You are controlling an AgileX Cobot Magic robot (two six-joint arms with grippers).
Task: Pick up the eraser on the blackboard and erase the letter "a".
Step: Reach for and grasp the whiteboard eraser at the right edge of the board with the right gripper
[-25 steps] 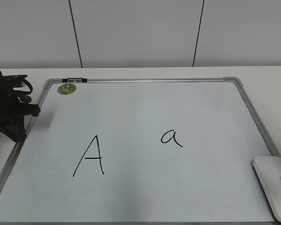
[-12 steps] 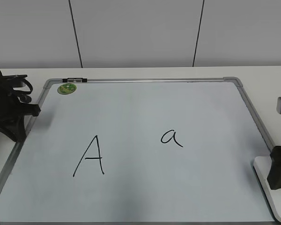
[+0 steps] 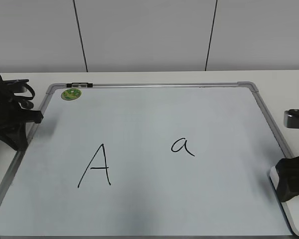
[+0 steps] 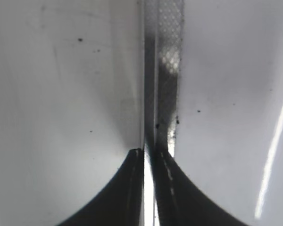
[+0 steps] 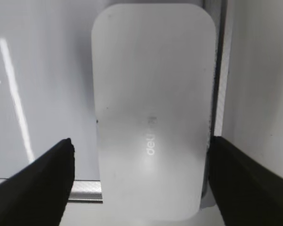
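Blackboard: R gripper spread wide astride eraser; L gripper fingers pinched together, empty

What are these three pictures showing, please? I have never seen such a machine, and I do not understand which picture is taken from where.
This is a robot with two arms, each ending in a gripper, a two-fingered clamp. One picture looks at the table from the front; the other two come from cameras on the wrists. On the table lies the blackboard, really a white board, with a capital "A", the letter "a" and a green magnet. The left gripper rests shut over the board's left frame, holding nothing. The right gripper hangs open, one finger on each side of the eraser, not yet holding it.
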